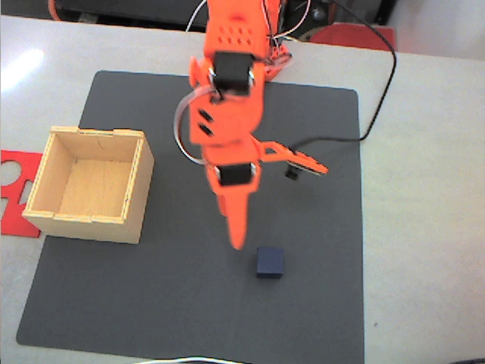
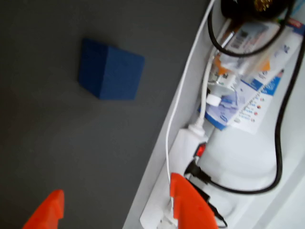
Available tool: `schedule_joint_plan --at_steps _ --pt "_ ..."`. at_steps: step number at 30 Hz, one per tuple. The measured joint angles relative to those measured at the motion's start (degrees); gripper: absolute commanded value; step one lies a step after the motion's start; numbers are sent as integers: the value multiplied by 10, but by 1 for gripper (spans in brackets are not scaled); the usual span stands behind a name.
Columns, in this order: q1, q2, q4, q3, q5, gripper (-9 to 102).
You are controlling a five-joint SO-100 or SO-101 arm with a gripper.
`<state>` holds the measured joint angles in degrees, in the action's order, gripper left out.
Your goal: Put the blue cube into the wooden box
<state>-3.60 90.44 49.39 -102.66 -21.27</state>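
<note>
In the fixed view, the wooden box [image 1: 90, 184] sits at the dark mat's [image 1: 151, 303] left edge, the orange gripper [image 1: 276, 205] hangs mid-mat with fingers spread and empty, and the blue cube [image 1: 270, 262] lies just below-right of its tip.

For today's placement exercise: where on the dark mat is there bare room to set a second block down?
Free: the mat in front of the wooden box, and its right strip past the blue cube. Crowded: the middle, under the open gripper.

fixed view overhead, wrist view close, downward
</note>
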Motion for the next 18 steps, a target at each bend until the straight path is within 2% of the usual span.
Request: schedule_joint_plan --at_steps 7,18 --pt "-59 -66 2 40 24 28" --pt "-64 -134 2 114 45 28"
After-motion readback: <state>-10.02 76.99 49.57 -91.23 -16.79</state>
